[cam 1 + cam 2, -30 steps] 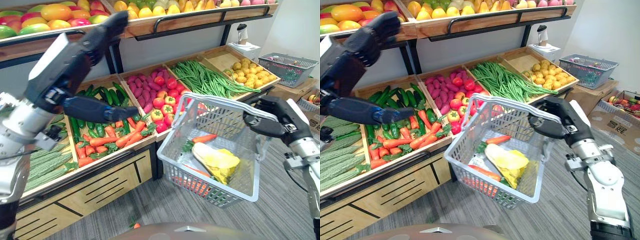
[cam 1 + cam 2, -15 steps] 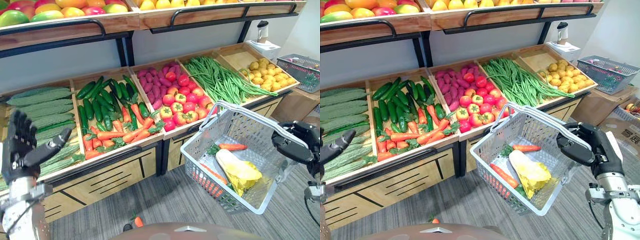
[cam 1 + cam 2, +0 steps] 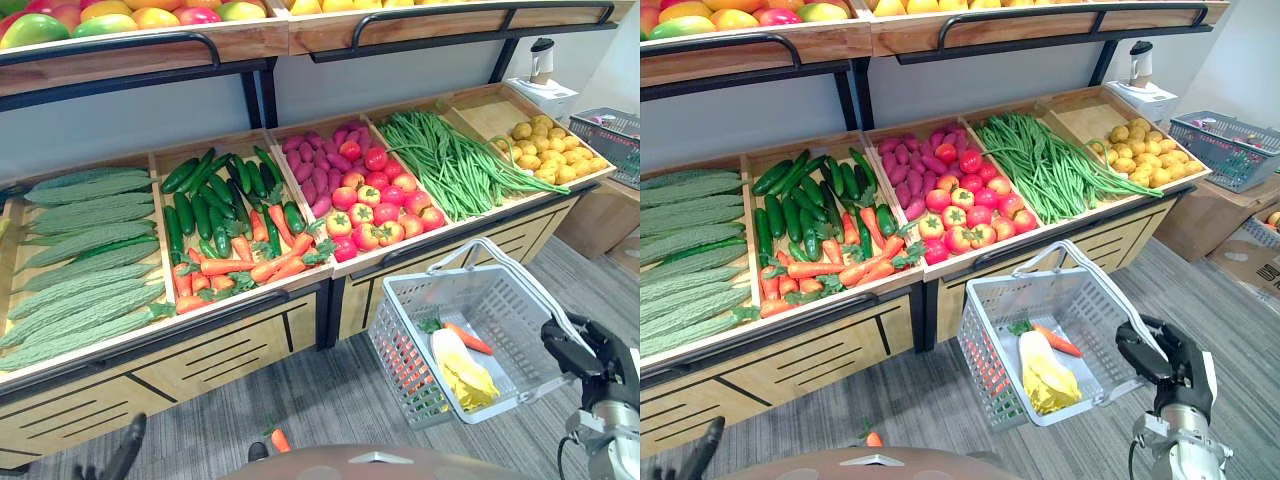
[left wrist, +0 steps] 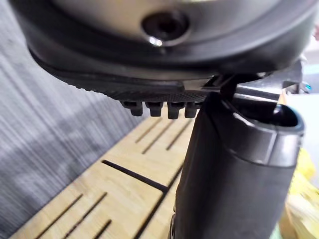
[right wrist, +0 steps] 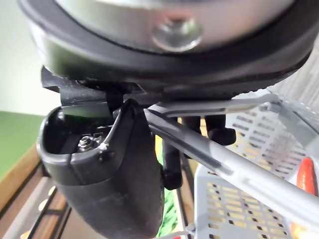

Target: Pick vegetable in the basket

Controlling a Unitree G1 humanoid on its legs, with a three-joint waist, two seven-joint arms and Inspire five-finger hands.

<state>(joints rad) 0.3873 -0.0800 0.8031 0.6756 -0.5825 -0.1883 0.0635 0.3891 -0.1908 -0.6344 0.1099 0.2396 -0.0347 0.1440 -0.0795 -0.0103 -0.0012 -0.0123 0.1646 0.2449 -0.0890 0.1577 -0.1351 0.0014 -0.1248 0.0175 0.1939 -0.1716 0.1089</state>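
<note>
Nearest, low at the left edge: left hand (image 3: 122, 452), fingers loose and straight, holding nothing, well apart from any produce. Just beyond, on the floor before the counter (image 3: 230, 345): one stray carrot (image 3: 281, 439), a likely thing to kick or tread on during any step forward. At near right: right hand (image 3: 590, 358), fingers curled round the basket handle (image 5: 219, 157), carrying the grey basket (image 3: 505, 305) tilted, mouth turned up and leftward. Inside it already: a carrot with green top (image 3: 466, 338), a pale yellow leafy vegetable (image 3: 462, 368), more carrots (image 3: 398, 362) against the left wall. Judged risk here: a swing or further tilt on that single handle, enough to slide the load toward the low wall and out. Farther off, across the counter's bins from left to right: ridged gourds (image 3: 85, 260), cucumbers (image 3: 205, 195) above loose carrots (image 3: 250, 270), tomatoes (image 3: 375, 215), green beans (image 3: 450, 165), potatoes (image 3: 545, 155). Long reach from so low a start; likely trouble from a careless sweep, dragging neighbours over the bin's near lip. Farthest: a shelf (image 3: 140, 45) of mangoes (image 3: 150, 15), low enough to clip on a high approach, and a spare basket (image 3: 1230, 140) at far right.
</note>
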